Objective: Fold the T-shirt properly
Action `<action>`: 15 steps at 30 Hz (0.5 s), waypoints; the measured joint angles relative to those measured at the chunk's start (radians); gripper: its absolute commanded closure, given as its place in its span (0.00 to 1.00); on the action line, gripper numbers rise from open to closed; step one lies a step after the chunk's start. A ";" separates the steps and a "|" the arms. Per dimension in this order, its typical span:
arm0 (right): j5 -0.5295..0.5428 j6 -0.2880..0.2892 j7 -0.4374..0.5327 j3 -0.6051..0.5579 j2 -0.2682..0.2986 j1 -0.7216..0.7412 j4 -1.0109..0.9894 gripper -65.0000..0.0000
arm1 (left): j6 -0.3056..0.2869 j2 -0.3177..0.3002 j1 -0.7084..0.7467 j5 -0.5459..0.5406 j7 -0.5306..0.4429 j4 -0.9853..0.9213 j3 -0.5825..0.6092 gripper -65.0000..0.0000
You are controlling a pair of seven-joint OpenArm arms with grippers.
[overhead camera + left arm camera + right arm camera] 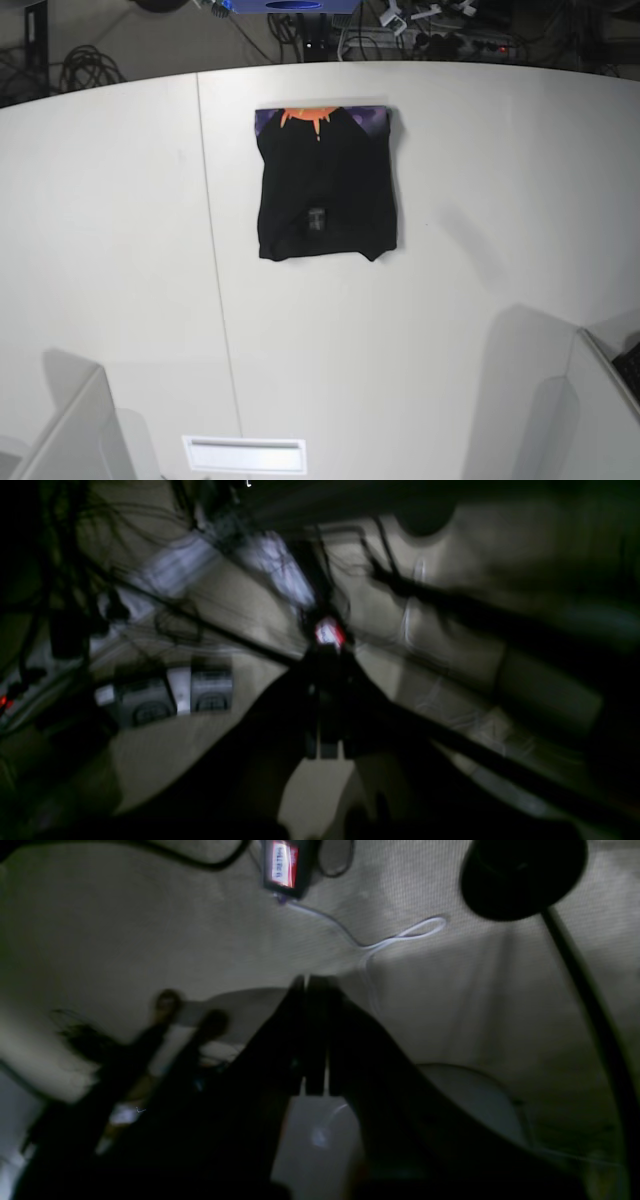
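Nearest the base camera lies bare white table (420, 380); beyond it, toward the far edge, the T-shirt (325, 185) sits folded into a compact rectangle, its orange and purple print showing along the far side; soft, light and limp, it is best pinched at the corners or along the fold; only the wrist views show the left gripper (327, 720) and right gripper (312, 1040), both clenched on nothing, raised away from the T-shirt.

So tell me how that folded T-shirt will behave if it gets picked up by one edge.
The T-shirt is thin cloth folded into a flat rectangle, so it is probably floppy and would likely unfold and droop. It looks light. Pushed across the smooth white table, it would likely bunch rather than slide whole.
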 measured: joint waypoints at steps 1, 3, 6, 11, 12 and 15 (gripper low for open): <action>0.000 0.001 0.041 -0.028 -0.022 0.047 -0.098 1.00 | -0.005 0.010 -0.038 -0.004 -0.054 -0.087 0.000 1.00; 0.000 0.002 0.121 -0.067 -0.068 0.125 -0.280 1.00 | -0.002 0.026 -0.105 0.002 -0.131 -0.255 0.000 1.00; 0.001 -0.001 0.306 -0.090 -0.133 0.193 -0.475 1.00 | -0.005 0.028 -0.179 0.012 -0.237 -0.427 0.001 1.00; 0.008 0.002 0.500 -0.086 -0.179 0.193 -0.549 1.00 | -0.002 0.016 -0.225 0.001 -0.269 -0.430 0.000 1.00; 0.008 0.002 0.507 -0.086 -0.185 0.189 -0.550 1.00 | -0.002 0.015 -0.227 -0.002 -0.276 -0.428 0.000 1.00; 0.008 0.001 0.507 -0.085 -0.205 0.190 -0.550 1.00 | -0.006 -0.015 -0.208 0.001 -0.277 -0.429 0.002 1.00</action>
